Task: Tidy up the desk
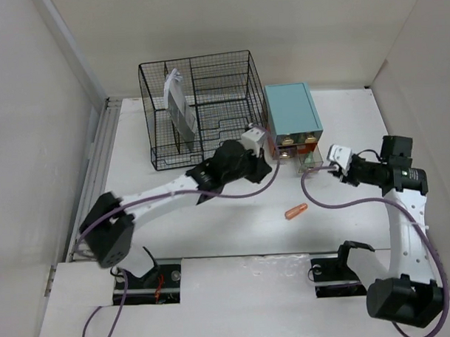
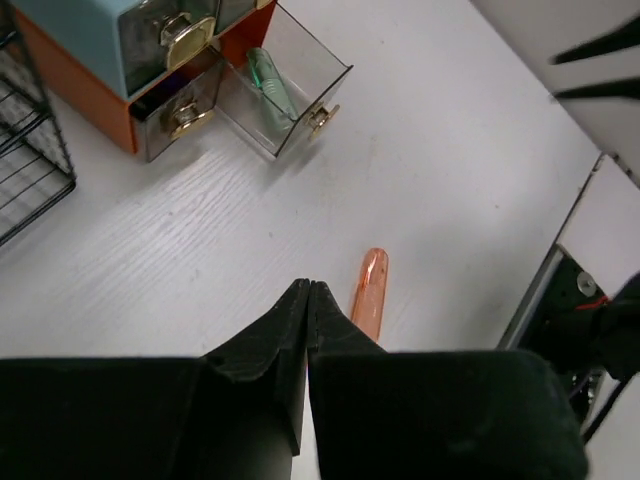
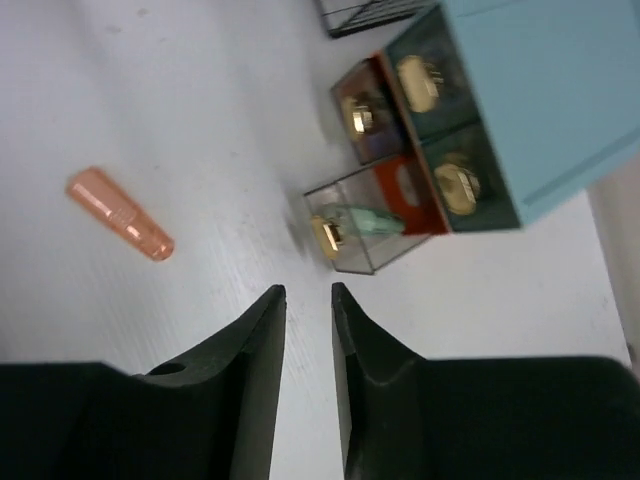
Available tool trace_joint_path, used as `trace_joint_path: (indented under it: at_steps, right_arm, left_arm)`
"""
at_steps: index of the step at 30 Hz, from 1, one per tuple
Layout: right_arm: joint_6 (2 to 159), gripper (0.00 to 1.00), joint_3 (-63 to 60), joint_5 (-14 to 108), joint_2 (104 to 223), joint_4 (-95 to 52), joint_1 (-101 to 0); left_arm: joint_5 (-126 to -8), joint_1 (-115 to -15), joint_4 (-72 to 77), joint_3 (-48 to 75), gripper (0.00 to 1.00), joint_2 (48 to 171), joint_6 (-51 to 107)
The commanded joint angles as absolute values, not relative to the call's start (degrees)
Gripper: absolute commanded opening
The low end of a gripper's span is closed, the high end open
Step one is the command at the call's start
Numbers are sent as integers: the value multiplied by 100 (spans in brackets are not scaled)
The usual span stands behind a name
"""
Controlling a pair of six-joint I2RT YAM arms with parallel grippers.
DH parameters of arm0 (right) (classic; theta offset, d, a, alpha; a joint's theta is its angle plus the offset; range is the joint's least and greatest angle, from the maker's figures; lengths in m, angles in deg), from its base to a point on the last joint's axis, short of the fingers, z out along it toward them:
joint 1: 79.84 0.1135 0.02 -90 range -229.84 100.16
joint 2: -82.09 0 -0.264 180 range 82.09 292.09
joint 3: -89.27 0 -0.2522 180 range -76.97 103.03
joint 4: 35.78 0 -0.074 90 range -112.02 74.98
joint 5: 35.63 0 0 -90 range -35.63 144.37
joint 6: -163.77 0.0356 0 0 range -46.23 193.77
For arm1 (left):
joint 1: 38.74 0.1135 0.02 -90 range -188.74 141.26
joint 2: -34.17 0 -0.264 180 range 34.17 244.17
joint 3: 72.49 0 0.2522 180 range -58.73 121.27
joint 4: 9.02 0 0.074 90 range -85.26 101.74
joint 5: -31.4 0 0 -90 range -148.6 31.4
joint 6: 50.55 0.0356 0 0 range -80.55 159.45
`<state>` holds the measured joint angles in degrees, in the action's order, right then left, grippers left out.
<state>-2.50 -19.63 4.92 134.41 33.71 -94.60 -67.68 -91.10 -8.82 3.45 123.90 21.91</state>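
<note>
Large flat white matte surface [image 1: 212, 221] lies under both arms, pale walls around it, and a grey metal rail [image 1: 99, 165] runs along its left edge. Left gripper [image 2: 307, 292] is over the middle of it with jaws pressed together, nothing in them. Right gripper [image 3: 308, 292] is over the right part, jaws a narrow slit apart, nothing between. A translucent orange capsule-shaped piece [image 2: 370, 292] lies loose on the surface, just beside the left fingertips in the left wrist view; contact can't be told. At the far side a black wire-mesh organizer [image 1: 201, 110] holds an upright grey flat packet [image 1: 178, 103]. Beside that is a teal drawer box [image 1: 291, 111] with one clear drawer [image 2: 280, 90] pulled out toward the arms and a green item inside. Both grippers sit close to that drawer front. The surface is level, with the rail edge running near-to-far. Its long axis can't be told, since the near edge is broken by the arm mounts.
</note>
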Motion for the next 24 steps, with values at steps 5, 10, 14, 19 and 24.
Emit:
trace_joint_path:
  at_steps: [5,10,14,19,24]
  right_arm:
    - [-3248,58,-2231,417,15009,4645,-8558]
    - [-2803,59,-2713,892,15276,3880,-7940]
    - [-2001,57,-3214,1611,14995,2748,-7046]
    - [-1492,56,-3347,2378,15055,2456,-6420]
    - [-1158,55,-3399,2913,15232,2308,-6060]
  left_arm:
    - [-6001,-9139,-1460,-1818,66,10407,1660]
    - [-5817,-9078,-1021,-2251,69,9641,1607]
    - [-5623,-9078,-835,-2375,69,9148,1555]
    - [-5675,-9078,-835,-2427,69,8972,1502]
    - [-5728,-9078,-835,-2542,69,8919,1449]
